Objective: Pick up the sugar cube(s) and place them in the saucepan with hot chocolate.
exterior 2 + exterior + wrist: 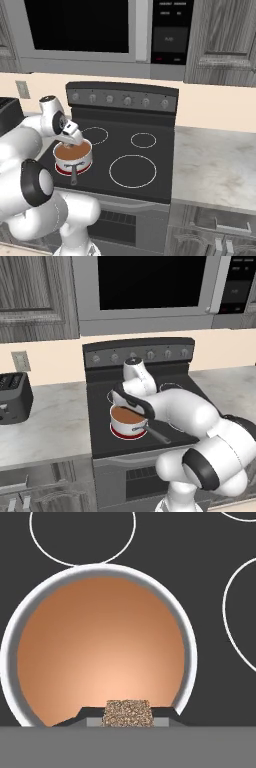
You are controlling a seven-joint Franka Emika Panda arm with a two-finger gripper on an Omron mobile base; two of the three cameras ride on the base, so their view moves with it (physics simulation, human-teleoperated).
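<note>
The saucepan (128,426), white-silver with a red base band and a dark handle toward the front, stands on the front left burner of the black stove; brown hot chocolate (100,652) fills it. It also shows in the right base view, saucepan (73,157). My gripper (128,714) hangs directly above the pan's opening, shut on the tan speckled sugar cube (128,713), which sits between the two dark fingertips (82,716). In the base views the hand (131,401) is just over the pan's rim, hand (71,134).
The stove top (135,155) has white burner rings around the pan. A control panel with knobs (140,354) rises behind. A black toaster (14,397) stands on the marble counter to the left. Microwave and cabinets hang overhead.
</note>
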